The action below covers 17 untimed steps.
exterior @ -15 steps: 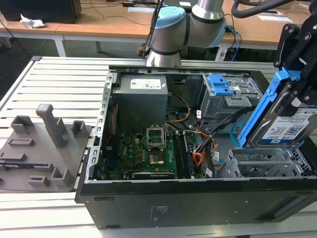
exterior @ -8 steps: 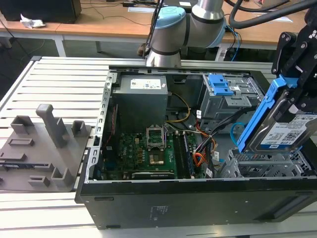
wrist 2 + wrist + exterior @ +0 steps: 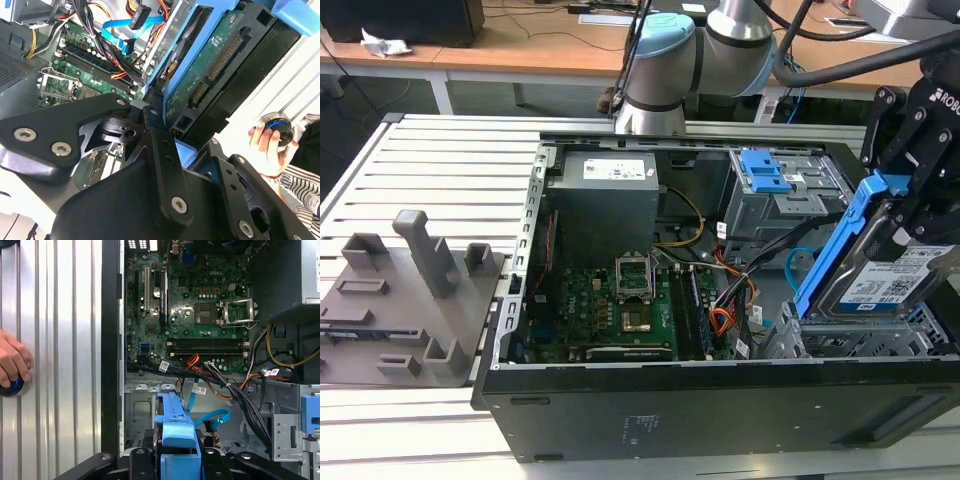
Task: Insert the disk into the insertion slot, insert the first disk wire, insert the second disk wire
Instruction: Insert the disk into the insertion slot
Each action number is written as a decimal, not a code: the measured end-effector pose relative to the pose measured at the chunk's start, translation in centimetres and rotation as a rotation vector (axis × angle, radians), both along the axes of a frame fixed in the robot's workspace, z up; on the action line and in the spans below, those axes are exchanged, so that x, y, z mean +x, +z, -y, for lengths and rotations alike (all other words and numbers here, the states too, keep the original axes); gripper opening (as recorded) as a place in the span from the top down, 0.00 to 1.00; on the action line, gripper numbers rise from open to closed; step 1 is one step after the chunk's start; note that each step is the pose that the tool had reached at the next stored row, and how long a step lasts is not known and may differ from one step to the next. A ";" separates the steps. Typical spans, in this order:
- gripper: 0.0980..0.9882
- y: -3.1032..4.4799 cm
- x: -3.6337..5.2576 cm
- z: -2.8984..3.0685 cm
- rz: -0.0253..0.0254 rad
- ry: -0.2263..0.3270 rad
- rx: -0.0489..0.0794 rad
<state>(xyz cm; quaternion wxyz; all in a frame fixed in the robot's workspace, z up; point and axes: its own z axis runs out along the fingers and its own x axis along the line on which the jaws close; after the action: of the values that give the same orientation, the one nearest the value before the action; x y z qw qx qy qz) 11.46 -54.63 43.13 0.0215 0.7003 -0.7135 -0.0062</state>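
My gripper (image 3: 908, 212) is shut on the disk (image 3: 898, 278), a silver drive in a blue carrier (image 3: 175, 432). The disk hangs tilted, with its lower end just over the insertion slot (image 3: 860, 342), a low grey perforated bay at the case's front corner on the exterior view's right. In the second wrist view the disk's green circuit board (image 3: 215, 65) and its connectors face the camera between the black fingers (image 3: 160, 145). A blue flat wire (image 3: 212, 417) with a black plug (image 3: 137, 19) lies loose beside the bay, next to a black and coloured wire bundle (image 3: 235, 390).
The open black computer case (image 3: 720, 400) holds a green motherboard (image 3: 200, 315), a power supply (image 3: 605, 195) and a taller grey cage with a blue tab (image 3: 767, 172). A person's hand (image 3: 12, 365) rests on a round button on the slatted table. Grey fixtures (image 3: 410, 290) stand at the exterior view's left.
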 end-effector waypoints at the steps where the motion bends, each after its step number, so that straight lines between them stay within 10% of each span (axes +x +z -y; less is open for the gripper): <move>1: 0.70 -0.08 0.00 0.00 0.0000 0.000 0.000; 17: 0.70 -2.25 -0.04 0.00 0.0000 0.000 0.011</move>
<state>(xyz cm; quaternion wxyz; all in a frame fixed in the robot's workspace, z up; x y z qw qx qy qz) 11.42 -54.63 40.88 0.0177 0.7005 -0.7134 -0.0100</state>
